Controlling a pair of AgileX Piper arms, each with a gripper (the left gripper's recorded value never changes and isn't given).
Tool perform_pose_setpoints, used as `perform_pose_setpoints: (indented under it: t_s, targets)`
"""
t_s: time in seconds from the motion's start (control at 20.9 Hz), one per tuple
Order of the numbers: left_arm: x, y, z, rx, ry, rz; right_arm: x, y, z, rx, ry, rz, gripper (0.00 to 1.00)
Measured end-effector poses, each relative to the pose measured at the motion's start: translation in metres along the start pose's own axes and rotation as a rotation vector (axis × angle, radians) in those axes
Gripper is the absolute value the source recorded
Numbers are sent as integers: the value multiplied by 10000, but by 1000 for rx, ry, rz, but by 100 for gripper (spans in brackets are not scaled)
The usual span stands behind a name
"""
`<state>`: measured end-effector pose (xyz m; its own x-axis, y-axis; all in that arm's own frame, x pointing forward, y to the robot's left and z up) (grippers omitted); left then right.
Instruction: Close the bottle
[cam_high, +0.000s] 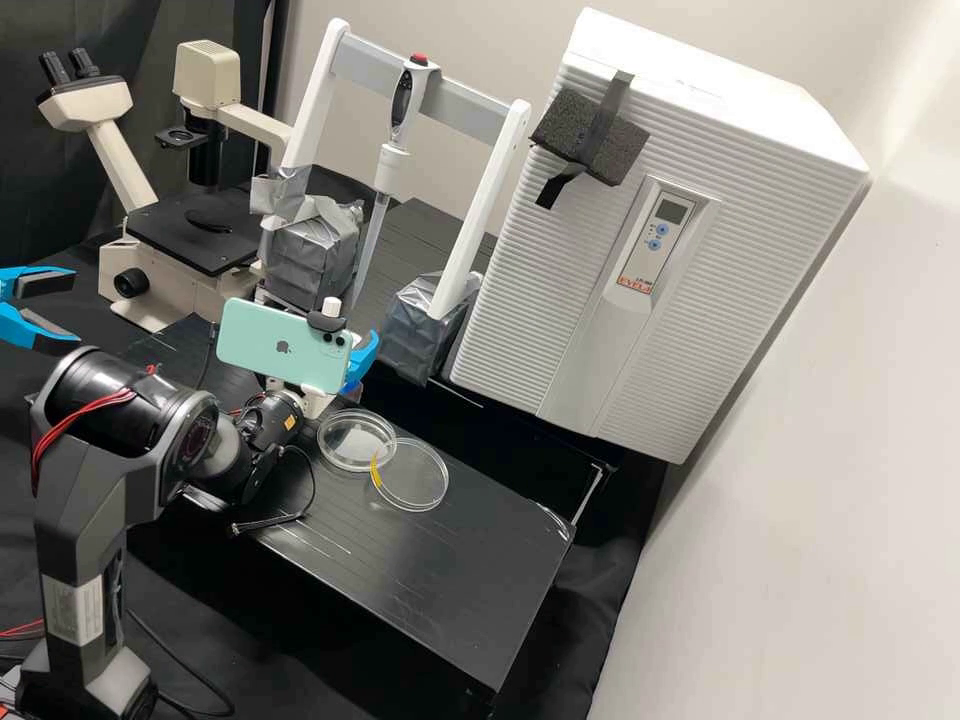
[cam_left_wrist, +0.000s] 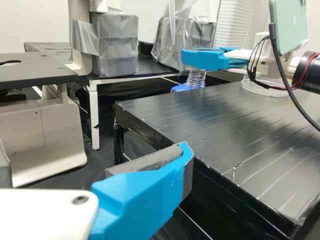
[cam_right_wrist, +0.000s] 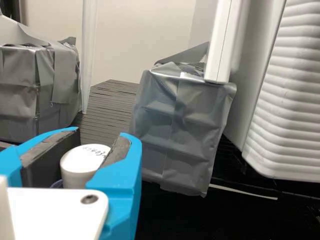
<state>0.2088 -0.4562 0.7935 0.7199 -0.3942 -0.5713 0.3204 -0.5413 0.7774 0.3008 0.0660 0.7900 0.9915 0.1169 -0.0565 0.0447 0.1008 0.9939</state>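
- The right end effector (cam_right_wrist: 95, 145) is closed on a small white cap (cam_right_wrist: 84, 162); it presses the cap from two sides, in the lower left of the right wrist frame
- In the upper centre-right of the left wrist frame, this end effector stands directly over the threaded neck of a clear bottle (cam_left_wrist: 196, 79); the bottle is at the far edge of the black tabletop (cam_left_wrist: 225, 135), and its body is hidden behind that edge
- I cannot tell whether the cap touches the thread or hangs just above it
- The left end effector (cam_high: 60, 308) is open and holds nothing; it is at the left edge of the high frame, near a microscope (cam_high: 150, 240) and well apart from the bottle
- The bottle looks like thin clear plastic, so I judge it light and a little soft; it may tip, or turn together with the cap, if nothing steadies it; the body below the neck seems the best place to hold, with gentle force, because a thin wall can dent
- The cap seems small, stiff and smooth; a grip on its side wall leaves the underside free for the neck; it should come down straight, since a tilted cap would probably cross the thread
- Two clear round dishes (cam_high: 385, 460) lie on the tabletop in the middle of the high frame
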Motion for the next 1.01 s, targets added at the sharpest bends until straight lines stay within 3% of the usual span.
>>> perform_pose_setpoints:
  t_s: [0.58, 0.72, 1.01]
  targets:
    - [0, 0, 0, 0, 0, 0, 35, -24, -66, 4, 12, -18, 0]
    - [0, 0, 0, 0, 0, 0, 35, -33, -76, 25, 14, -22, 0]
    - [0, 0, 0, 0, 0, 0, 36, -38, -72, 26, 13, -24, 0]
